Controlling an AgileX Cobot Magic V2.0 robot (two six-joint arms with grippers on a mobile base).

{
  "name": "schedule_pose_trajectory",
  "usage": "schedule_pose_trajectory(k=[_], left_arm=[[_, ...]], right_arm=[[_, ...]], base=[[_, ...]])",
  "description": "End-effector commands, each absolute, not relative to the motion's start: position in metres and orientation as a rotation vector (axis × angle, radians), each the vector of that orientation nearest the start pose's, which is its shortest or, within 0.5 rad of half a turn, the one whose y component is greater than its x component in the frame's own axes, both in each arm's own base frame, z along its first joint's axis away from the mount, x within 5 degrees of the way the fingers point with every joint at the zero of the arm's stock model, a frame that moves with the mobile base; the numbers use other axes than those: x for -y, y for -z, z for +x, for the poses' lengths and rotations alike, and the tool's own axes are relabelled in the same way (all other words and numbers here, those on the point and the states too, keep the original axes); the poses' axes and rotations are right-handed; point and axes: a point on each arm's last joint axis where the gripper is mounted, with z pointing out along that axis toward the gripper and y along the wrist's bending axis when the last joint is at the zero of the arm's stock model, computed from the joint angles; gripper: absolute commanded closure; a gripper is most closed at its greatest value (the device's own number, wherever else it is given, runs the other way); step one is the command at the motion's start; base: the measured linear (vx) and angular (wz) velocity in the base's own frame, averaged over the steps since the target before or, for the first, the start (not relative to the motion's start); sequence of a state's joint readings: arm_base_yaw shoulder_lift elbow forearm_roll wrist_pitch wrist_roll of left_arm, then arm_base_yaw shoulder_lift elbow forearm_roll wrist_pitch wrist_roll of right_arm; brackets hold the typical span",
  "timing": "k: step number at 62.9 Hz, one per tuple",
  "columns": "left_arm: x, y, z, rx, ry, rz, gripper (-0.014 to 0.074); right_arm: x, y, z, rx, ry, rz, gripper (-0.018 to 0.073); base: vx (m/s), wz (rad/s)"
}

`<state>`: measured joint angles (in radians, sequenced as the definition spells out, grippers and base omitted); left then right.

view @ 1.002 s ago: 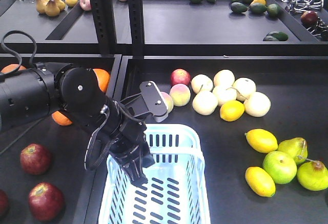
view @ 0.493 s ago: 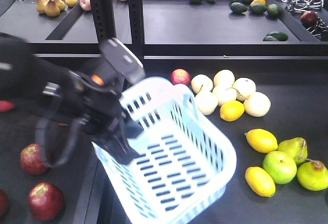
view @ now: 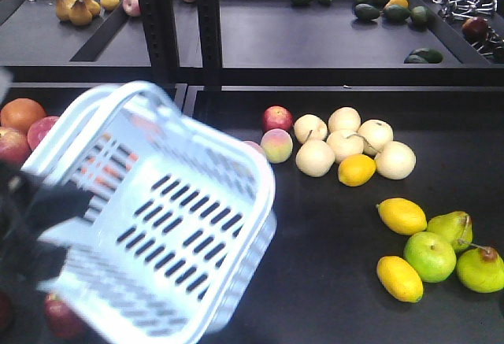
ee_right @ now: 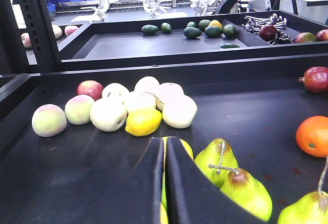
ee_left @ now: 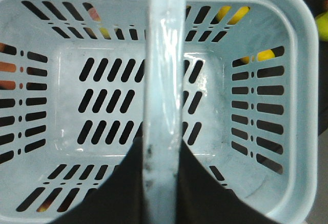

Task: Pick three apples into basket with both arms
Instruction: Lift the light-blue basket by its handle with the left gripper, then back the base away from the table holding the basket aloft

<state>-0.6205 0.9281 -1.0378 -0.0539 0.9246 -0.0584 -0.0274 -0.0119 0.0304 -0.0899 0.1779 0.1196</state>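
Note:
The pale blue basket hangs tilted at the left of the front view, off the table and blurred. My left gripper is shut on the basket's handle, and the inside of the basket holds nothing. From the front, the left arm is only a dark blur at the basket's left. One dark red apple peeks out under the basket's lower left corner; other red apples show at the left edge. My right gripper is shut on nothing, low over lemons and green pears.
Pale round fruit with a lemon lie mid-table; lemons, a green apple and pears sit at the right. An orange and red fruit lie at the far left. Black posts stand before an upper shelf with avocados.
The basket has gone from flat on the table to lifted, swung left and tipped. The left arm, plainly seen before, now sits at its left. The fruit on the right has not moved.

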Motion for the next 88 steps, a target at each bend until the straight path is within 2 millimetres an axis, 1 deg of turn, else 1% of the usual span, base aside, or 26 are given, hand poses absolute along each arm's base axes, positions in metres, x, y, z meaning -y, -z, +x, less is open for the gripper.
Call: schedule_pose_trajectory(k=[1, 5, 12, 23, 88], left_arm=[[0.088, -0.389, 0.115, -2.108, 0.529, 0.497, 0.0605], [0.077, -0.386, 0.099, -2.055, 0.568, 0.453, 0.0605], [0.064, -0.381, 0.083, -1.979, 0.614, 0.387, 0.0605], [0.053, -0.376, 0.069, -1.913, 0.631, 0.370, 0.0605], [0.052, -0.376, 0.067, -1.915, 0.631, 0.371, 0.0604]], right_arm=[[0.002, -0.191, 0.057, -1.610, 0.010, 0.043, 0.0568], [0.002, -0.191, 0.057, -1.610, 0.010, 0.043, 0.0568], [0.002, -0.191, 0.057, -1.610, 0.010, 0.043, 0.0568], [0.002, -0.191, 0.057, -1.610, 0.010, 0.043, 0.0568], [0.002, -0.191, 0.057, -1.610, 0.010, 0.043, 0.0568]], base=[[0.00, 0.00], [0.00, 0.00], [0.00, 0.00], [0.00, 0.00], [0.00, 0.00]])
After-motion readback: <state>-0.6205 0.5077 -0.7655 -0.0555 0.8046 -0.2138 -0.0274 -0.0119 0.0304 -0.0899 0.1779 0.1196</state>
